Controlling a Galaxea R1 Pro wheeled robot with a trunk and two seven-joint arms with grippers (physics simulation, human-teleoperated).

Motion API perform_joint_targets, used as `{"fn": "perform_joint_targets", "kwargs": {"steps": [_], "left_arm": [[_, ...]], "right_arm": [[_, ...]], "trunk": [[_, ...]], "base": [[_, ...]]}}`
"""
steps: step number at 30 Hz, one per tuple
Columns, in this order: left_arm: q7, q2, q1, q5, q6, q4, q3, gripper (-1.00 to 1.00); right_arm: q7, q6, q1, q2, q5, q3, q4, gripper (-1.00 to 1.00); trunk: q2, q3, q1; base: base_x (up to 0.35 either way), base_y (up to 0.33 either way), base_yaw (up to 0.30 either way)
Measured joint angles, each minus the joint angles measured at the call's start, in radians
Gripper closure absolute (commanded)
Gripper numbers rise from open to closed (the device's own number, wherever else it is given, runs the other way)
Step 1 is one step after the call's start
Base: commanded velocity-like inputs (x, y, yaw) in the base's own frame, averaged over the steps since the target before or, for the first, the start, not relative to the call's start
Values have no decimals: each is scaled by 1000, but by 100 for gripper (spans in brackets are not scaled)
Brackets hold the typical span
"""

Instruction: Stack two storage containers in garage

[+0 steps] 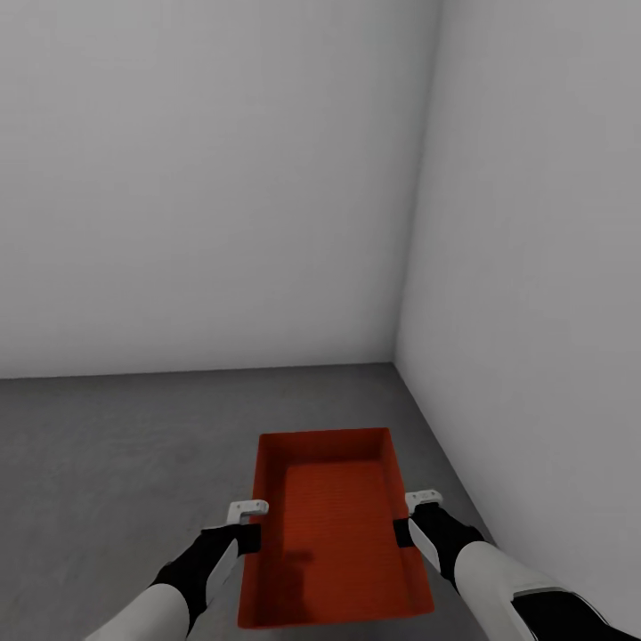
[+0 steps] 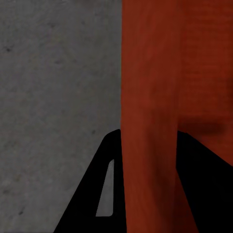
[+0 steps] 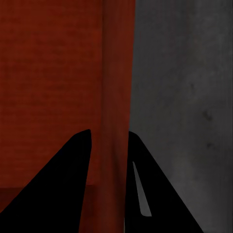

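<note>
You held a red bin between both arms above the grey floor, near a corner of two white walls. Your left gripper pinched the bin's left wall, one finger outside and one inside; your right gripper clamped the right wall the same way, fingers either side of the rim
</note>
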Motion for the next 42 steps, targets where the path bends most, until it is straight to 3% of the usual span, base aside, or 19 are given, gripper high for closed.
{"fn": "perform_joint_targets", "kwargs": {"steps": [25, 42], "left_arm": [[0, 0, 0, 0, 0, 0, 0, 100], [0, 0, 0, 0, 0, 0, 0, 100]], "right_arm": [[0, 0, 0, 0, -2, 0, 0, 100], [0, 0, 0, 0, -1, 1, 0, 100]], "trunk": [[0, -34, 0], [0, -37, 0]], "base": [[303, 0, 0], [219, 0, 0]]}}
